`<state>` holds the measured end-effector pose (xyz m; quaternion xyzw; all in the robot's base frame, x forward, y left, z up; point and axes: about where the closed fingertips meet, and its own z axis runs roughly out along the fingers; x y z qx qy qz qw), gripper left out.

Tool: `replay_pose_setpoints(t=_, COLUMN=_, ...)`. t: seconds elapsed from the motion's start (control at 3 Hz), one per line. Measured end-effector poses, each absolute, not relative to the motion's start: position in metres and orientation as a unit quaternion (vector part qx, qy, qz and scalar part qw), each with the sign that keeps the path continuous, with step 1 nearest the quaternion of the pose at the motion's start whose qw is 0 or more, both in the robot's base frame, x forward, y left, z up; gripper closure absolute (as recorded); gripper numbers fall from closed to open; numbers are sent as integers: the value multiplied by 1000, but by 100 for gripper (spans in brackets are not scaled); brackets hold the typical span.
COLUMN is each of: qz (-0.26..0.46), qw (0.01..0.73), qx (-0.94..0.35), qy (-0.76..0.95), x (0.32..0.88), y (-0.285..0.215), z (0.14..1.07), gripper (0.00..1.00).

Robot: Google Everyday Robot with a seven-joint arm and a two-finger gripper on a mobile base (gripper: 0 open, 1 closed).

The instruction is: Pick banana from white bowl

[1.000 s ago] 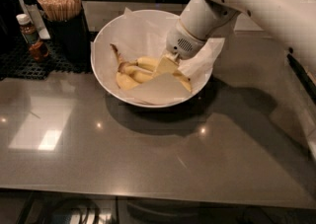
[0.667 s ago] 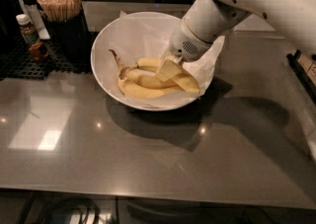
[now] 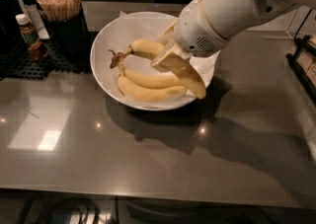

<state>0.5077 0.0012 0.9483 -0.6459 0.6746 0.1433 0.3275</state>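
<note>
The white bowl point(image 3: 106, 77), lined with crinkled white paper, sits at the back centre of the grey counter. In it lies a joined bunch of three yellow bananas with a brownish stem at the left. The banana point(image 3: 144, 48) is the upper one, arching from the stem down to the bowl's right rim. My gripper point(image 3: 169, 61) reaches into the bowl from the upper right and is shut on this banana at its middle. The cream fingers point(image 3: 165, 62) cover part of it. The two fatter bananas point(image 3: 148, 92) lie below it on the paper.
At the back left, a black holder of wooden sticks point(image 3: 59, 6) and a small brown sauce bottle point(image 3: 27, 30) stand on a black mat point(image 3: 24, 65). A dark rack point(image 3: 303, 62) is at the right edge. My white arm point(image 3: 237, 8) spans the upper right.
The gripper has shifted slightly right and up inside the bowl. The bunch has spread out and the upper banana now stands raised, with its stem end showing at the left.
</note>
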Motion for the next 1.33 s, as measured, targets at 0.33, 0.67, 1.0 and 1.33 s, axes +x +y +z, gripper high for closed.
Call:
replay_pose_setpoints(t=0.33, qz=120, qw=392, qx=-672, qy=617, x=466, y=11, z=1001, gripper=100)
replay_pose_setpoints(t=0.67, qz=94, qw=444, qx=-695, qy=558, x=409, y=21, z=1053, gripper=100)
replay_pose_setpoints(t=1.0, qz=76, qw=464, qx=-704, qy=532, x=375, y=22, z=1079, gripper=100)
replay_pose_setpoints(t=1.33, qz=76, qw=464, qx=-704, qy=532, x=375, y=22, z=1079, gripper=100)
